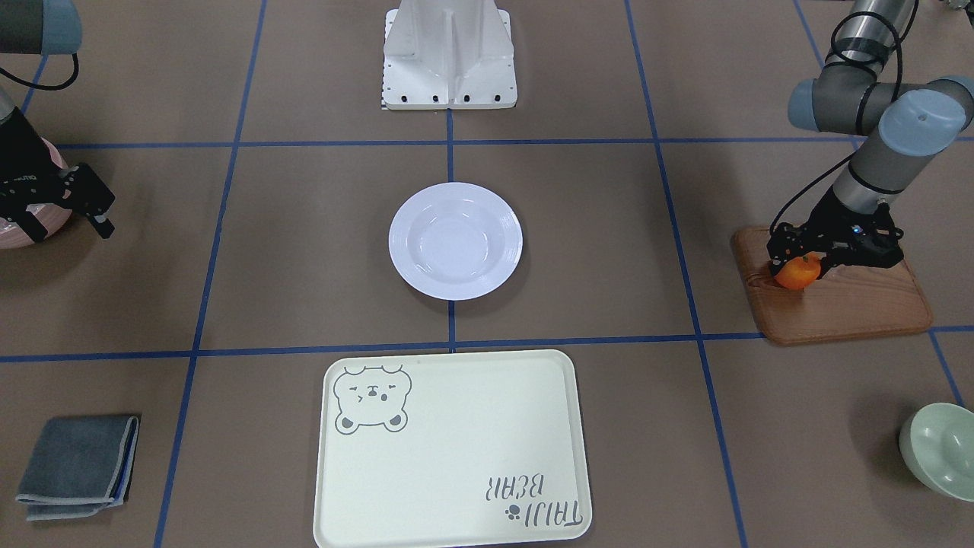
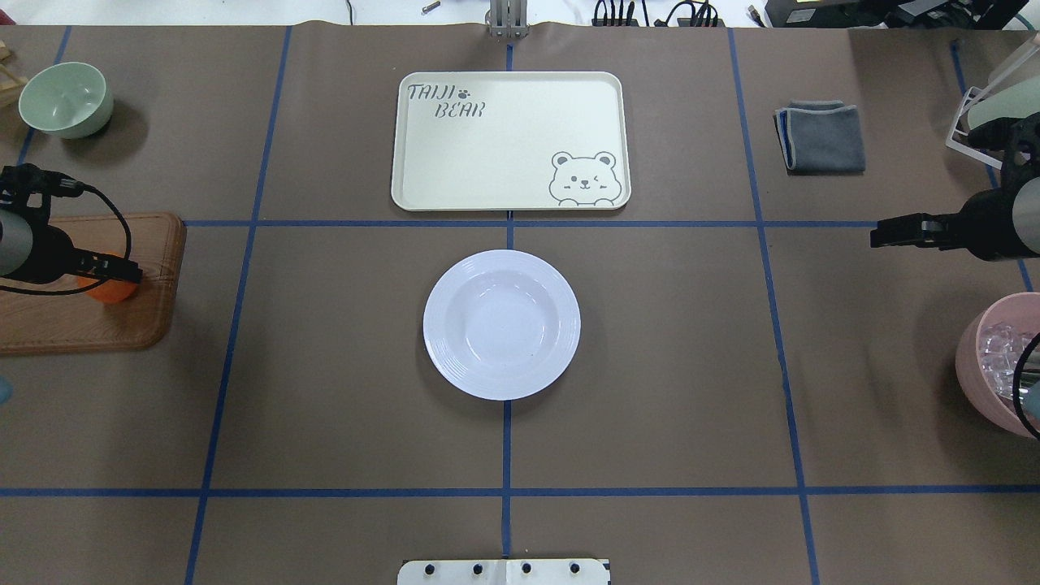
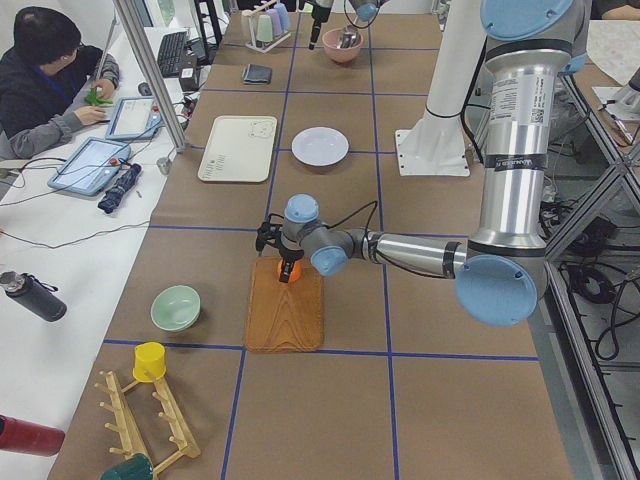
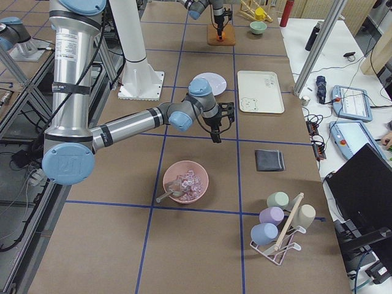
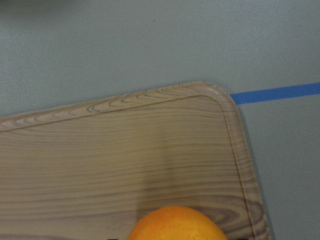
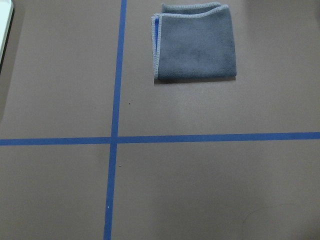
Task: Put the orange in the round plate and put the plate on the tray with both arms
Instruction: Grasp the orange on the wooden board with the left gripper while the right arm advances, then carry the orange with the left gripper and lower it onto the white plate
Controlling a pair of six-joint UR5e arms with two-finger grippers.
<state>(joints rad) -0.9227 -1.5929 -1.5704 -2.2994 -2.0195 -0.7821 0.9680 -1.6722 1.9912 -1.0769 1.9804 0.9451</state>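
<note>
The orange [image 1: 797, 274] rests near the inner edge of the brown wooden board [image 1: 852, 304], far to my left. My left gripper [image 1: 800, 265] reaches down over it, a black finger against each side, shut on the fruit. In the left wrist view the orange [image 5: 177, 225] fills the bottom edge above the board. The round plate [image 1: 455, 240] lies empty at the table's middle. The tray [image 1: 456, 449] lies empty just beyond it, on the side away from me. My right gripper [image 1: 65, 224] hovers open far to my right, holding nothing.
A pale green bowl [image 2: 65, 99] stands beyond the wooden board [image 2: 73, 317]. A pink bowl [image 2: 995, 366] of clear pieces sits under my right arm. A folded grey cloth [image 2: 821, 136] lies right of the tray. A cup rack stands at the far right.
</note>
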